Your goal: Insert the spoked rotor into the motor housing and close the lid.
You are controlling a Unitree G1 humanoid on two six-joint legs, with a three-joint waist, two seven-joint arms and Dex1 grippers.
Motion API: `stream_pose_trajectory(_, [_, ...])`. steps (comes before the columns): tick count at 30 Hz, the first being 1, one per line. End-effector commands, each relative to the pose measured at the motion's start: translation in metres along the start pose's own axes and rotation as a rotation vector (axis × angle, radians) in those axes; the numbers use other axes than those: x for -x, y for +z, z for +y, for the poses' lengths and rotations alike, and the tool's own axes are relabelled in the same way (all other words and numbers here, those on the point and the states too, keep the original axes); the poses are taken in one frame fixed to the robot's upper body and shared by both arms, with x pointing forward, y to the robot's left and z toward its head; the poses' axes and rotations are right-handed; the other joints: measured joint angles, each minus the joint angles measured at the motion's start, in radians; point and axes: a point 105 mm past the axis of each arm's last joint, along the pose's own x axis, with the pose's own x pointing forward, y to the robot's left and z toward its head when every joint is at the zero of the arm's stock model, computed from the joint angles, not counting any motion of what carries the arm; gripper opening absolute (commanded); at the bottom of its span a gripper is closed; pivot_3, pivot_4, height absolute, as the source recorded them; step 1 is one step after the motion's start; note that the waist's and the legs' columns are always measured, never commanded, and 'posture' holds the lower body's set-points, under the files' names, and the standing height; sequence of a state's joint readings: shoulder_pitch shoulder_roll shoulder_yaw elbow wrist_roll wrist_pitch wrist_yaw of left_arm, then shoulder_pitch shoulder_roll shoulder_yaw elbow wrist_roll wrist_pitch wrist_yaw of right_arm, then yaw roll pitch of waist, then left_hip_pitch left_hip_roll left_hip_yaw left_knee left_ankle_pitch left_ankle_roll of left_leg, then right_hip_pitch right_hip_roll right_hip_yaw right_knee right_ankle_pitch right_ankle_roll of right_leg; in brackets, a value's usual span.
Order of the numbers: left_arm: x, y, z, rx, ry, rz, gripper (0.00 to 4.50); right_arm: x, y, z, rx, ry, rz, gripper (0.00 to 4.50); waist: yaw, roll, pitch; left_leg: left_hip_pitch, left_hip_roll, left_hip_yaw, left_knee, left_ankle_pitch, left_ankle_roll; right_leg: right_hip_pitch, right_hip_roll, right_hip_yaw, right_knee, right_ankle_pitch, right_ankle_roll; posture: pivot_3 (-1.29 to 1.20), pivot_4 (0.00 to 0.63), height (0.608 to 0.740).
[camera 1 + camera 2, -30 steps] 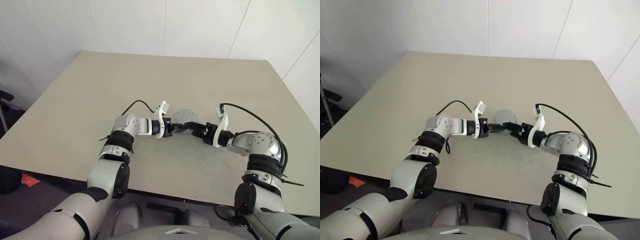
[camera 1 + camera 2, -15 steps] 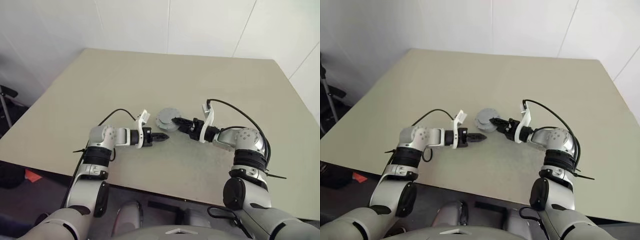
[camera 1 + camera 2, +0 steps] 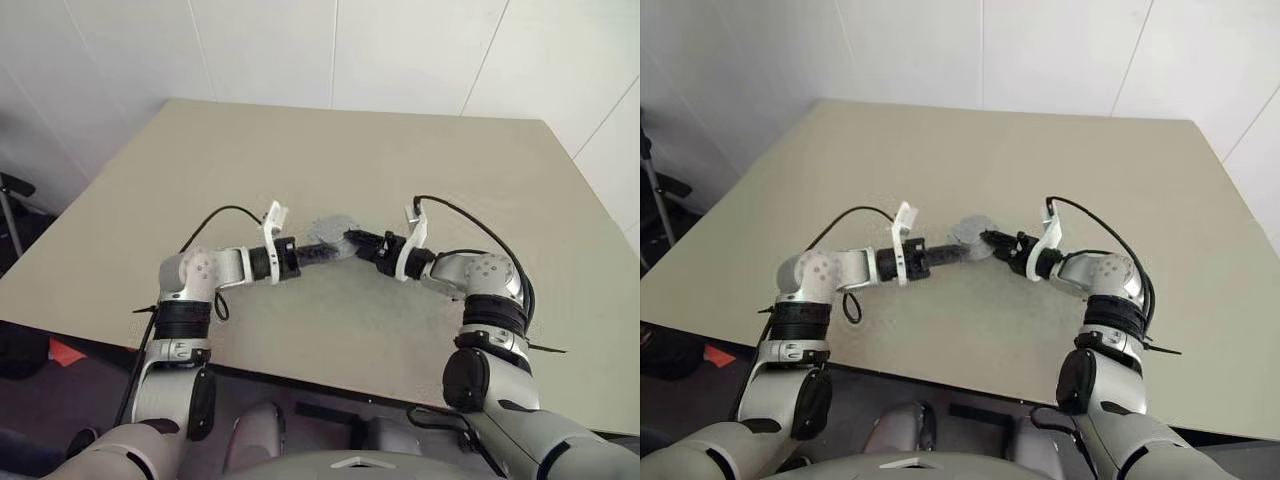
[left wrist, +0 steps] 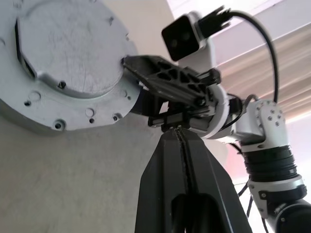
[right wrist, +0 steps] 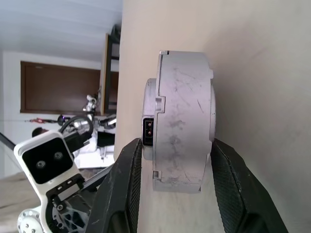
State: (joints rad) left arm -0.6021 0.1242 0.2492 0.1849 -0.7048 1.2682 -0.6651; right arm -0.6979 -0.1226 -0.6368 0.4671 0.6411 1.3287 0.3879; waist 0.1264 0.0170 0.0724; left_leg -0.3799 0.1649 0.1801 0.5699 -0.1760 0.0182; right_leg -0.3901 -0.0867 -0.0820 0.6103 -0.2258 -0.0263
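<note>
The motor housing (image 3: 335,226) is a round silver can held just above the tan table, with a smooth scratched face upward (image 4: 68,53). My right gripper (image 3: 351,239) is shut across its side wall, one finger on top and one beneath. A small plug socket (image 5: 148,129) shows on the wall next to one finger. My left gripper (image 3: 327,254) is shut and holds nothing. It points level at the housing's near edge, its tip (image 4: 181,132) just short of the right gripper's fingers (image 4: 165,77). The spoked rotor and the lid are out of view.
The tan table (image 3: 300,150) stretches wide behind and to both sides of the housing, with white walls beyond it. Its front edge (image 3: 330,385) runs close below my arms. Black cables (image 3: 470,215) loop over both wrists.
My shut left gripper has drawn back to the left from the right gripper's fingers and risen a little. The right gripper keeps its hold on the housing. The head view has shifted.
</note>
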Motion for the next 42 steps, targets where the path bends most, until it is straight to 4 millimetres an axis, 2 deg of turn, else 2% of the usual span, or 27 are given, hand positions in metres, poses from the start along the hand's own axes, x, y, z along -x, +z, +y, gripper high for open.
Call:
stream_pose_trajectory(1, [0.015,0.015,0.001,-0.004,0.003,-0.106,0.0,0.0,0.019,0.026,0.008,0.108,-0.08,2.06,0.0,0.0,0.0,0.0,0.0,0.0,0.0,0.0,0.0,0.0,0.0,0.0,0.0,0.0,0.0,0.0,0.0,0.74])
stream_pose_trajectory(7, [0.036,0.025,0.02,0.032,0.089,-0.217,0.0,-0.002,0.018,0.023,-0.006,0.096,-0.087,2.06,0.0,0.0,0.0,-0.001,0.0,0.0,0.0,0.0,0.0,-0.001,0.0,0.0,0.0,0.0,0.0,0.0,0.0,0.74])
stream_pose_trajectory(11, [0.052,0.041,0.037,0.075,0.16,-0.342,0.0,-0.001,0.021,0.023,-0.032,0.105,-0.104,2.06,0.0,0.0,0.0,-0.001,0.0,0.0,0.001,0.0,0.0,0.0,0.0,0.0,0.0,0.0,0.0,0.0,0.0,0.74])
stream_pose_trajectory(17, [0.062,0.049,0.058,0.167,0.234,-0.448,0.0,0.001,0.027,0.041,-0.075,0.216,-0.131,2.06,0.0,0.0,0.0,-0.001,0.0,0.0,0.002,0.0,0.0,0.0,0.0,0.0,0.001,0.001,0.001,0.0,0.0,0.74])
stream_pose_trajectory(22, [0.068,0.056,0.064,0.227,0.238,-0.518,0.0,0.005,0.025,0.054,-0.088,0.294,-0.121,2.06,0.002,0.0,0.0,-0.001,0.0,-0.001,0.002,0.0,0.0,0.0,0.0,0.0,0.001,0.001,0.001,0.0,0.0,0.74])
stream_pose_trajectory(29, [0.075,0.067,0.056,0.227,0.187,-0.565,0.0,0.008,0.019,0.068,-0.073,0.361,-0.09,2.06,0.007,0.0,0.0,-0.001,0.0,-0.001,0.003,0.0,0.0,-0.001,0.0,0.0,0.002,0.001,0.001,0.0,0.0,0.74])
stream_pose_trajectory(32, [0.075,0.068,0.053,0.215,0.169,-0.569,0.58,0.008,0.017,0.068,-0.067,0.358,-0.085,2.06,0.008,0.0,0.0,-0.001,0.001,-0.001,0.004,0.0,0.0,-0.001,0.0,0.0,0.003,0.001,0.001,0.0,0.0,0.74])
stream_pose_trajectory(39, [0.064,0.067,0.029,0.242,0.012,-0.538,2.84,0.006,0.008,0.077,-0.041,0.389,-0.024,2.06,0.009,0.0,0.0,-0.001,0.001,-0.001,0.006,0.0,-0.001,-0.001,0.0,0.0,0.005,0.001,0.001,0.0,0.0,0.74])
stream_pose_trajectory(41, [0.061,0.065,0.024,0.309,-0.051,-0.516,3.48,0.005,0.005,0.079,-0.034,0.391,-0.01,2.06,0.009,0.0,0.0,-0.001,0.001,-0.001,0.006,0.0,-0.001,-0.001,0.0,0.0,0.005,0.001,0.001,0.0,0.0,0.74])
stream_pose_trajectory(42, [0.061,0.064,0.023,0.335,-0.074,-0.508,3.48,0.005,0.004,0.079,-0.033,0.392,-0.007,2.06,0.009,0.0,0.0,-0.001,0.001,-0.001,0.006,0.0,-0.001,-0.001,0.0,0.0,0.006,0.001,0.001,0.0,0.0,0.74])
